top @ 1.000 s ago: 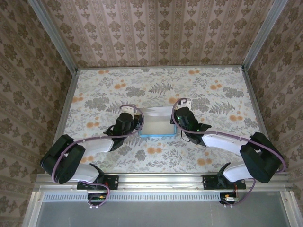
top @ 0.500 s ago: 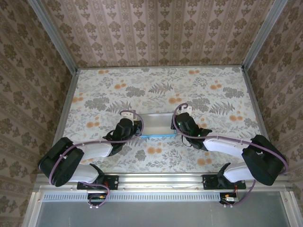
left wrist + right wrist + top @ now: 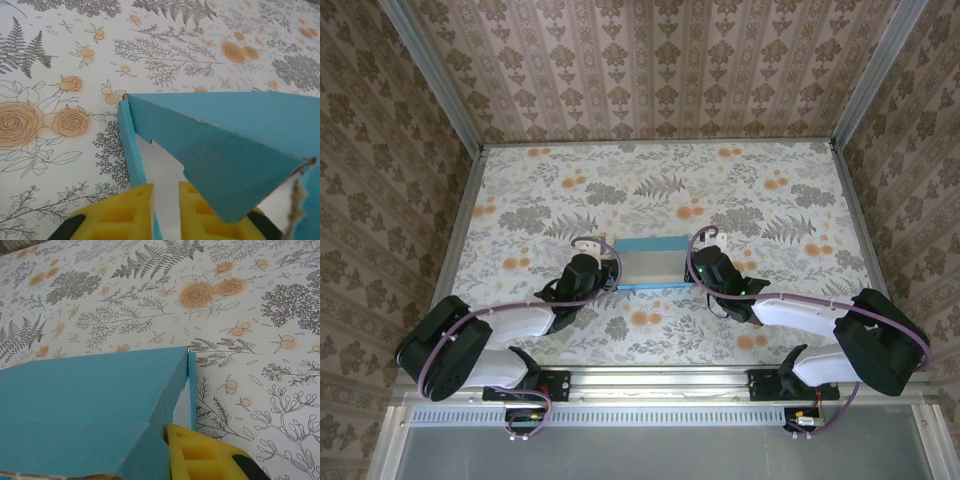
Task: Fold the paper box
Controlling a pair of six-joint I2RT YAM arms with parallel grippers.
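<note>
Lid flap has come down; paper box still partly open on top.
My left gripper straddles the end wall, fingers parted; right gripper slightly open.

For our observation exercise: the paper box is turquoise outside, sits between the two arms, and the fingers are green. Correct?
No: the fingers are yellow, as the left wrist view shows. The paper box is turquoise outside, between the left arm and the right arm.

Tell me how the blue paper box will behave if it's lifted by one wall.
Probably floppy: the paper box is thin card with a creased, ragged-edged flap. Likely light and low, so a push should slide it, not tip it.
</note>
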